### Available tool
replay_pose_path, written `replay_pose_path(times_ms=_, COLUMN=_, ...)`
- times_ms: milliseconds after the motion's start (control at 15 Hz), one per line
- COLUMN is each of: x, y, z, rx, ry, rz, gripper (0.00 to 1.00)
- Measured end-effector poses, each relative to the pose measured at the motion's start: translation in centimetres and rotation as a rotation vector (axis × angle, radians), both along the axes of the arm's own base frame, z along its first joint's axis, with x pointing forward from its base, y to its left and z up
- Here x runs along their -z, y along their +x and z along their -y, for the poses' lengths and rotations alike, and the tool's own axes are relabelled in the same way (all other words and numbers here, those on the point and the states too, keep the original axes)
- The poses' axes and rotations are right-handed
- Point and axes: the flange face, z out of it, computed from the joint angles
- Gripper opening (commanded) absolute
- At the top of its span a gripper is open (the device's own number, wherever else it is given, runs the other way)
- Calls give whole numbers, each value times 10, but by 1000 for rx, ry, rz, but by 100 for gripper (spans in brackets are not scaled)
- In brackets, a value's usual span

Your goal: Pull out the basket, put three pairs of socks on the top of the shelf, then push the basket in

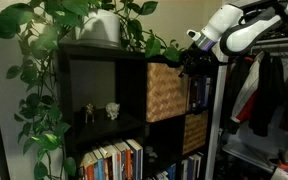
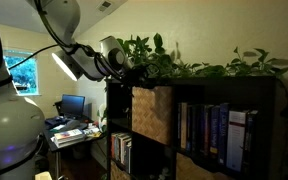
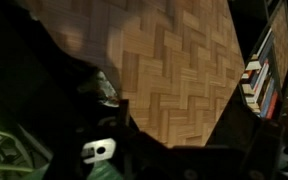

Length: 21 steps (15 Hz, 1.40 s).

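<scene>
SOCK RUN, OPENING MOMENT: I have the arm's hand (image 1: 187, 55) at the top front edge of the shelf (image 1: 84, 75), just above the upper rim of the basket (image 1: 166, 90). The hand is released, its jaws spread wide with nothing between them, though the fingers are hard to make out against the dark frame.

The light woven basket is seated in an upper-row cubby of the shelf. In the exterior view from the shelf's end, the hand (image 2: 127, 72) is near the upper front corner of the basket (image 2: 152, 112). In the wrist view the herringbone weave of the basket (image 3: 179, 70) fills most of the picture, and the hand's dark body crosses the lower part.

A leafy plant (image 1: 54, 40) covers the top of the shelf and trails down its side, around a pale pot (image 1: 102, 28). Two small figurines (image 1: 100, 112) stand in the upper-row cubby next to the basket's. A darker woven basket (image 1: 194, 130) fills a lower shelf cubby, and a row of books (image 1: 114, 160) lines the lower row. More books (image 2: 219, 135) stand in the upper cubby on the basket's other side. Clothes (image 1: 264, 90) hang just beside the shelf, and a monitor (image 2: 74, 104) is lit well beyond the shelf's end.
</scene>
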Motion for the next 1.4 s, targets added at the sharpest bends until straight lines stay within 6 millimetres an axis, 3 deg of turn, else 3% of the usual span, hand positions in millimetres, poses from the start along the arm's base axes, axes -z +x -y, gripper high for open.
replay_pose_path(times_ms=400, x=-8, y=11, z=5, rx=12, ry=27, rz=45, gripper=100)
replay_pose_path(times_ms=1067, x=19, y=33, z=-11, rx=-18, ry=38, rz=14, gripper=100)
replay_pose_path(times_ms=1400, x=11, y=36, z=-20, rx=-23, ry=37, rz=-63, gripper=100)
